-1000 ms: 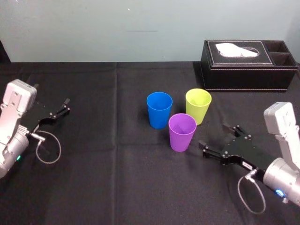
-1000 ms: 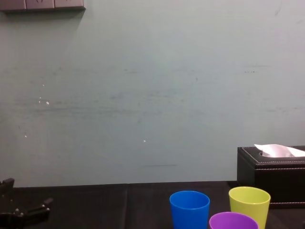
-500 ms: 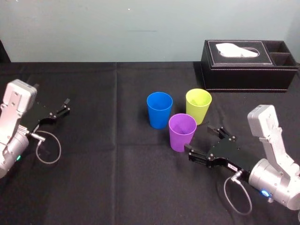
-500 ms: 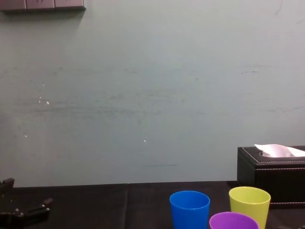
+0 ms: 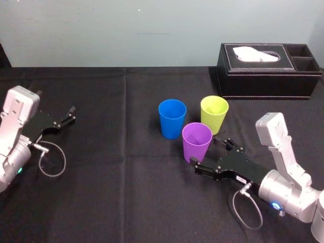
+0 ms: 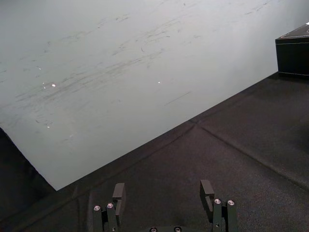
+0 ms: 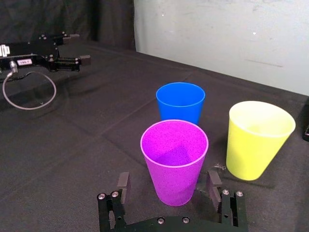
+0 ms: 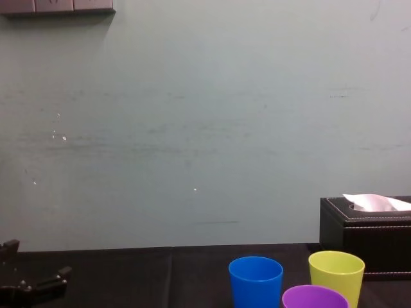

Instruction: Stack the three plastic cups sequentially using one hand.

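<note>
Three cups stand upright close together mid-table: a blue cup, a yellow-green cup and, nearest me, a purple cup. My right gripper lies low on the table, open, its fingers either side of the purple cup's lower part. In the right wrist view the purple cup stands between the open fingers with a gap on each side, and the blue cup and yellow-green cup stand behind it. My left gripper rests open at the table's left.
A black leather tissue box sits at the back right, behind the yellow-green cup. Black cloth covers the table, and a pale wall rises behind it. A grey cable loop lies by the left wrist.
My right gripper has slid left across the table from the right side until its open fingers flank the purple cup. The cups and the left arm have not moved.
</note>
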Available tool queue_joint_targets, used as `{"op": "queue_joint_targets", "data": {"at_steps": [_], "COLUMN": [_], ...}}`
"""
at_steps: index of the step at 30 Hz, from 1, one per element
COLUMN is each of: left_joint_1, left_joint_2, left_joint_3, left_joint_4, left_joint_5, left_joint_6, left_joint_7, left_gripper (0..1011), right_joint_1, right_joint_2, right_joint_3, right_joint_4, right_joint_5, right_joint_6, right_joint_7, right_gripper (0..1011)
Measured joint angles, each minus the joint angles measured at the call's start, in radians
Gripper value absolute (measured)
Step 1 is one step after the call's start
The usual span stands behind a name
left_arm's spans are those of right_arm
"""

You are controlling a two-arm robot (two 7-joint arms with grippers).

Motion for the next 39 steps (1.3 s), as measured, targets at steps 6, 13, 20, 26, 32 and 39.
{"op": "queue_joint_targets", "data": {"at_steps": [6, 13, 20, 26, 32, 39], "left_joint_1": [0.000, 0.000, 0.000, 0.000, 0.000, 0.000], "left_joint_2": [0.000, 0.000, 0.000, 0.000, 0.000, 0.000], "left_joint_3": [0.000, 0.000, 0.000, 0.000, 0.000, 0.000], "left_joint_4": [0.000, 0.000, 0.000, 0.000, 0.000, 0.000], "left_joint_5": [0.000, 0.000, 0.000, 0.000, 0.000, 0.000], "left_joint_6": [0.000, 0.000, 0.000, 0.000, 0.000, 0.000], "left_joint_7": [0.000, 0.000, 0.000, 0.000, 0.000, 0.000], "left_gripper": [1011, 1011, 1011, 1011, 1011, 1011], "right_joint_1": [0.025, 0.047, 0.065, 0.076, 0.090, 0.089], "right_joint_2": [-0.019, -0.040, -0.061, -0.078, -0.095, -0.095], "right_joint_3": [-0.003, -0.007, -0.007, -0.009, -0.017, -0.017], "right_joint_4": [0.035, 0.065, 0.083, 0.093, 0.105, 0.105], "right_joint_5": [-0.019, -0.035, -0.049, -0.061, -0.073, -0.073], "right_joint_6": [0.004, 0.001, -0.008, -0.013, -0.013, -0.013], "right_joint_7": [0.021, 0.035, 0.040, 0.037, 0.037, 0.037], "right_gripper": [1003, 1003, 1003, 1003, 1003, 1003]}}
